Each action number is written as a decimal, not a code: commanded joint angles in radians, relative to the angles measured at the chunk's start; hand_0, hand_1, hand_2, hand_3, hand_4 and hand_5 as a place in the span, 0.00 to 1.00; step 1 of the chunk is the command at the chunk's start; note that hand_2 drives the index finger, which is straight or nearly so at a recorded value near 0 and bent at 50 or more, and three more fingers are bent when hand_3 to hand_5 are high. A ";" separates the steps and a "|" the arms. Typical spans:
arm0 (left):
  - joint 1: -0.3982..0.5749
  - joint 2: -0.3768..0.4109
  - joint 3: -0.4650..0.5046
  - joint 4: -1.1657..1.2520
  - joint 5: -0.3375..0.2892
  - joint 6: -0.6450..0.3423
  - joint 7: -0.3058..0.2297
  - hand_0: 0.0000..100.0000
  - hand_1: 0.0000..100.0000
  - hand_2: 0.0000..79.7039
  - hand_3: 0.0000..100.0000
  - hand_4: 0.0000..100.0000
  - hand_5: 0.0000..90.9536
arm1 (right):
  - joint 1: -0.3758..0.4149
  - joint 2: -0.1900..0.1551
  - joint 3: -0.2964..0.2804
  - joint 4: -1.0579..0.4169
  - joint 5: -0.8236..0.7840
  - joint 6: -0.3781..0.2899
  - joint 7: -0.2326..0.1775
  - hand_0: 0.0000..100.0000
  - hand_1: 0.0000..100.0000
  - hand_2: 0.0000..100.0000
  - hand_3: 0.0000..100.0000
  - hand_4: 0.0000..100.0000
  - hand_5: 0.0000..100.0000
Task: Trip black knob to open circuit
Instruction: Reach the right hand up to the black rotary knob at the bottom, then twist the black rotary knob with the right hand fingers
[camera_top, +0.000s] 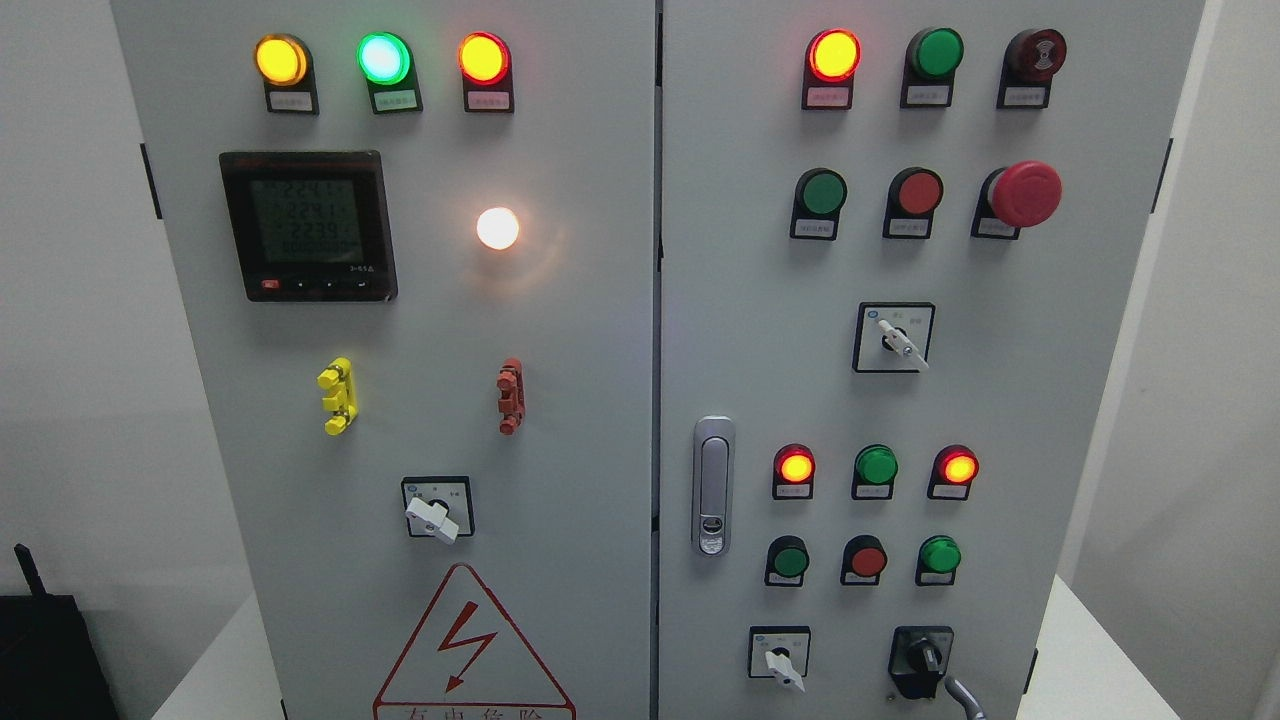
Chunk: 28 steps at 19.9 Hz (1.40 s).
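Note:
The black knob sits at the bottom right of the right cabinet door, on a black square base, with its handle pointing roughly straight down. A small grey curved part of my right hand comes up from the bottom edge just right of the knob, close to its lower corner; I cannot tell whether it touches. The rest of the hand is out of frame. My left hand is not in view.
A white selector switch sits left of the knob, another higher up. Lit red lamps and green buttons are above the knob. A red mushroom button sticks out top right. The door handle is near the seam.

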 joint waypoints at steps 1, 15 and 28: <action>0.000 0.000 0.000 0.000 -0.023 -0.001 0.001 0.12 0.39 0.00 0.00 0.00 0.00 | -0.001 0.017 0.003 0.002 0.000 0.000 0.000 0.00 0.00 0.00 1.00 1.00 1.00; 0.000 0.000 0.000 0.000 -0.023 0.001 0.001 0.12 0.39 0.00 0.00 0.00 0.00 | 0.003 0.022 0.032 0.004 0.003 0.000 0.000 0.00 0.00 0.00 1.00 1.00 1.00; 0.000 0.000 0.000 0.000 -0.023 -0.001 0.001 0.12 0.39 0.00 0.00 0.00 0.00 | 0.002 0.023 0.060 0.001 0.005 0.000 -0.008 0.00 0.00 0.00 1.00 1.00 1.00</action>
